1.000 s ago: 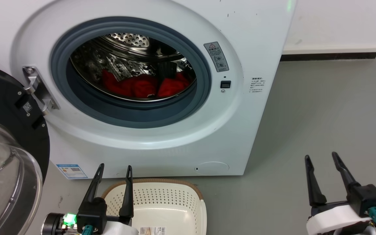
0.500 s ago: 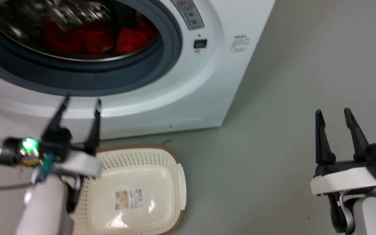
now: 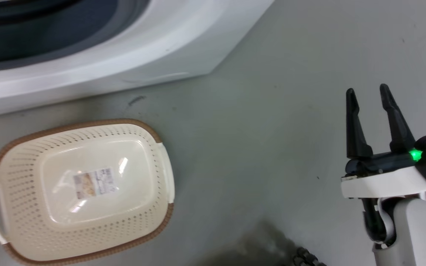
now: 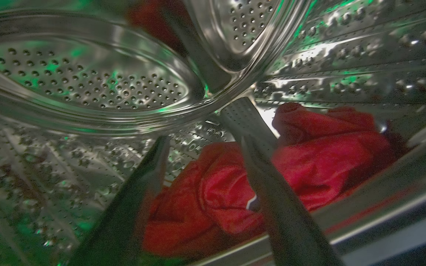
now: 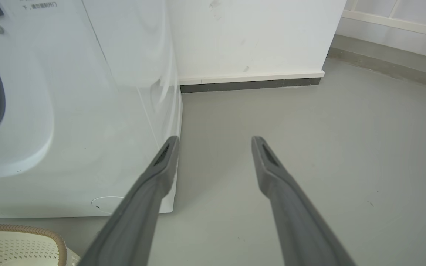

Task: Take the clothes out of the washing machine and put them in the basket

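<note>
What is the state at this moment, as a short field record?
clothes: red heap lying in the drum, not gripped
basket: on the floor before the washing machine, no clothes inside
left gripper: open, inside the drum, pointing at the clothes
right gripper: open, holding nothing, above the floor

red clothes (image 4: 309,162) lie crumpled inside the washing machine (image 3: 124,55), cream basket (image 3: 20,192) nearby.

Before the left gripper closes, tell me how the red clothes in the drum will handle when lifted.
Probably floppy: the clothes lie crumpled in soft folds, so they should droop and trail from the pinch. Likely light, being thin fabric. They are heaped together in the drum, so one grab may drag a neighbour along.
</note>
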